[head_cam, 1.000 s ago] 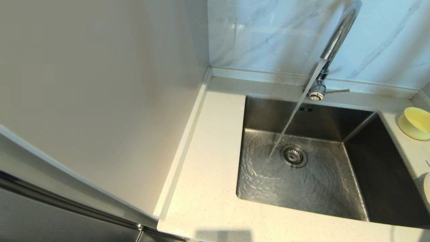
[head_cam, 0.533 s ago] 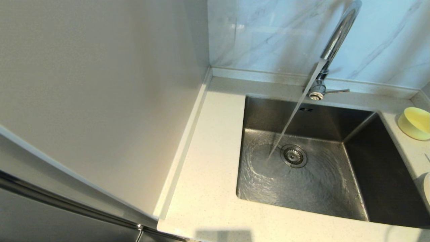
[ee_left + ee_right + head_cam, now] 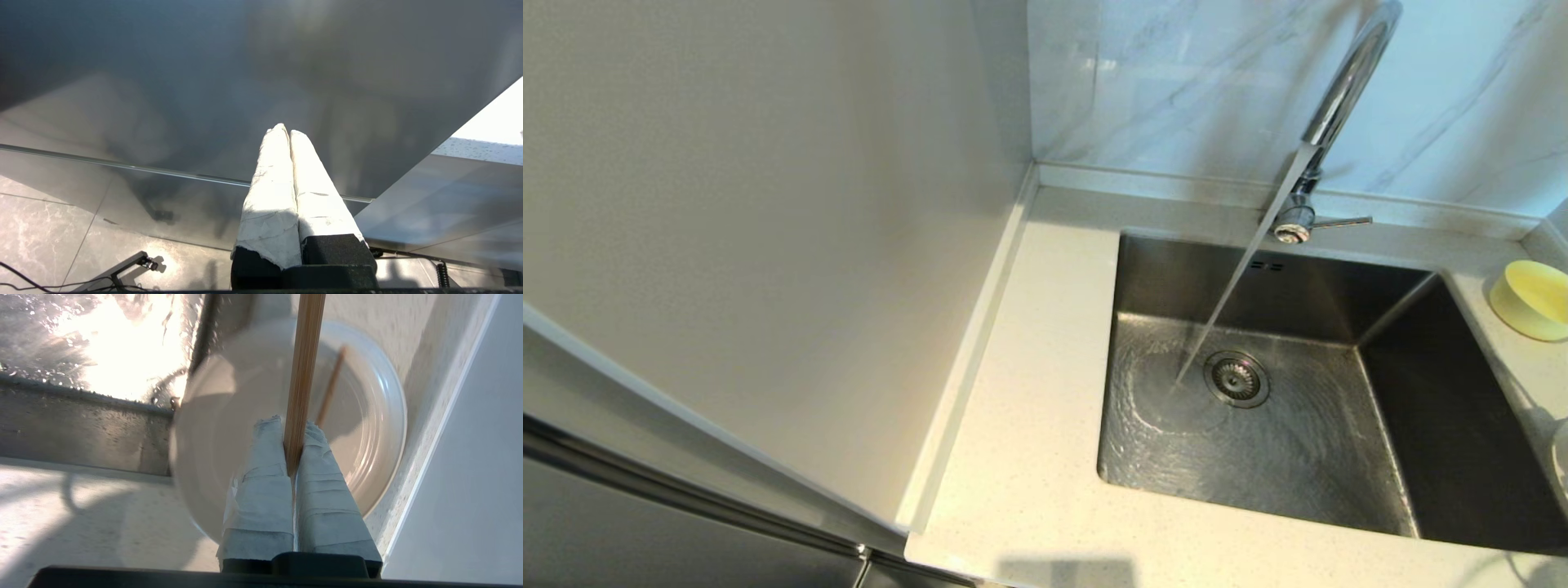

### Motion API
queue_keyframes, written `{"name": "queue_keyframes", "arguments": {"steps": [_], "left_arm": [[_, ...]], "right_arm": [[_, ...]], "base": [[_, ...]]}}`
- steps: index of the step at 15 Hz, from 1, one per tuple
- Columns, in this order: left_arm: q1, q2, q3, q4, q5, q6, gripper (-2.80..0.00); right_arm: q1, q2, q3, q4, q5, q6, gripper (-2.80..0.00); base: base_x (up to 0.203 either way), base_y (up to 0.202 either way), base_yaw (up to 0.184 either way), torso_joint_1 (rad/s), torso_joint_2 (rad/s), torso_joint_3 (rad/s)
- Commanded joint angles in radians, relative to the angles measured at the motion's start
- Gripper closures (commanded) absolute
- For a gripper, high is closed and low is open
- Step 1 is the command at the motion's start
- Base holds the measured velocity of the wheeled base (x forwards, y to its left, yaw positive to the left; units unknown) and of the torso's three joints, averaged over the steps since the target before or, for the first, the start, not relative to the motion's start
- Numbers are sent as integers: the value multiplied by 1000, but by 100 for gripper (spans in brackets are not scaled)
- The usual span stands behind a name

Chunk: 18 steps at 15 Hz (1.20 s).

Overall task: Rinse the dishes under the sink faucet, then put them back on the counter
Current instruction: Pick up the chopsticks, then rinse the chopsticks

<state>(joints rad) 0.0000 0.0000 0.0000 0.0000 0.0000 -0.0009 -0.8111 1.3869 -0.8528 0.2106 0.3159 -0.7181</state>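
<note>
the right gripper point(image 3: 292, 426), jaws clamped on a wooden stick point(image 3: 303, 375), hangs over the cream dish point(image 3: 367, 428) on the counter point(image 3: 81, 506) at the sink's point(image 3: 1258, 457) edge, the left gripper point(image 3: 285, 130) closed empty, faucet point(image 3: 1339, 98) running, yellow bowl point(image 3: 1534, 298) half cropped.

My left gripper point(image 3: 289, 134): two long tapered fingers point(image 3: 269, 196) wrapped in creased white tape, set in a black textured base. My right gripper point(image 3: 292, 428): same build, wrapping in overlapping bands with frayed tips, grey-white in shade, black mount below.
</note>
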Motion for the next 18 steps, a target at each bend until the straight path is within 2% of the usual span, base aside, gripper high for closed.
{"name": "queue_keyframes", "arguments": {"steps": [1,5,9,11,15,18], "left_arm": [[0,1,0,0,0,-1,0],[0,0,0,0,0,-1,0],[0,0,-1,0,0,-1,0],[0,0,0,0,0,-1,0],[0,0,0,0,0,-1,0],[0,0,-1,0,0,-1,0]], "right_arm": [[86,-55,2,0,-36,6,0],[363,-43,7,-84,-246,92,0],[586,3,71,-285,-449,139,0],[641,32,108,-386,-486,141,0],[756,56,124,-452,-493,186,0],[865,86,127,-500,-569,207,0]], "base": [[0,0,0,0,0,0],[0,0,0,0,0,0],[0,0,0,0,0,0],[0,0,0,0,0,0],[0,0,0,0,0,0],[0,0,0,0,0,0]]}}
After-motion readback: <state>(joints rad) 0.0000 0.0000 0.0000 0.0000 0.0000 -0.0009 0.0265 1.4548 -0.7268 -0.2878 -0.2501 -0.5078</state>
